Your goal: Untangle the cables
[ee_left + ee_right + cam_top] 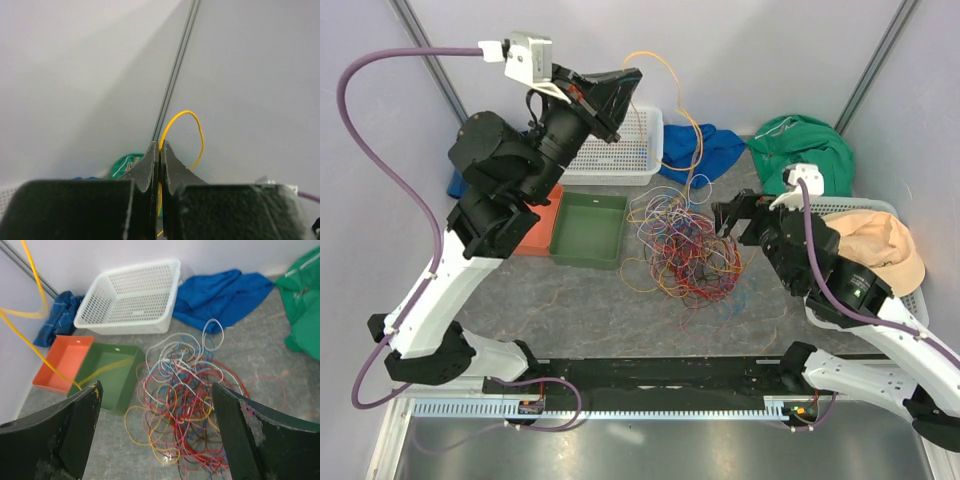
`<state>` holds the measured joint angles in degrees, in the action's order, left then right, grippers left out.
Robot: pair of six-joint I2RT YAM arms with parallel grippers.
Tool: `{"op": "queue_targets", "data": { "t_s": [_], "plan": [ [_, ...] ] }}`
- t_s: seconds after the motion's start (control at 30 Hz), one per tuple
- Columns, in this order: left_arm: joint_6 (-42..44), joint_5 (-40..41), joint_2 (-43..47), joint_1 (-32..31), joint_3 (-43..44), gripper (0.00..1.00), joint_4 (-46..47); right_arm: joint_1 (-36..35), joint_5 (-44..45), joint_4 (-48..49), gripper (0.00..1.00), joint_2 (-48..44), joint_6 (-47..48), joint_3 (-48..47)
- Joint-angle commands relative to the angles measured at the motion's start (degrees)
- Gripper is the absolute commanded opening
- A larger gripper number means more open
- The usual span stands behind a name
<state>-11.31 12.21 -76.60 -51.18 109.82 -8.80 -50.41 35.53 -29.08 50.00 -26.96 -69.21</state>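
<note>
Grey table (620, 310): cables (685, 250), trays (588, 230), basket (620, 162), cloths (710, 150)

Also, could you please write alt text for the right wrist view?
The open right claw frames a tangled pile of red, yellow, blue and white cables on a grey table. Behind it sit a green tray, an orange tray, a white basket and a blue cloth; a yellow cable rises at left.

A: How many trays?
B: Two: one green tray (588, 228) and one orange tray (538, 232).
A: Baskets?
B: Two: a left basket (620, 160), and a right basket (860, 206) under the single cap (875, 245).
A: Cloths?
B: Three: blue cloth (715, 150), green cloth (800, 145), dark blue cloth (60, 317).
A: And the cables (685, 250)?
B: One tangled heap, too many strands to count.
</note>
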Motion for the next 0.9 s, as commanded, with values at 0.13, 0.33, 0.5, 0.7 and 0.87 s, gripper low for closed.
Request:
{"op": "queue_targets", "data": {
  "t_s": [0.13,0.33,0.5,0.7,0.87],
  "plan": [
    [4.81,6.33,-7.42,0.20,18.23,0.02,-11.21,0.05,-1.25,4.03,0.98,-3.41,-5.91,11.11],
    [-1.40,9.33,-11.64,4.49,21.48,0.02,-20.19,0.05,-1.86,4.30,0.98,-5.00,-6.35,14.10],
    [-11.17,0.57,-13.67,15.74,21.84,0.02,-27.67,0.05,-2.39,4.38,0.98,-6.14,-7.05,16.56],
    [-17.69,-5.61,-15.60,24.45,20.69,0.02,-25.23,0.05,-3.01,5.26,0.98,-7.11,-7.14,19.90],
    [-18.57,-6.06,-17.61,29.90,24.03,0.02,-22.93,0.05,-2.66,6.23,0.98,-6.76,-6.18,20.87]
  ]
}}
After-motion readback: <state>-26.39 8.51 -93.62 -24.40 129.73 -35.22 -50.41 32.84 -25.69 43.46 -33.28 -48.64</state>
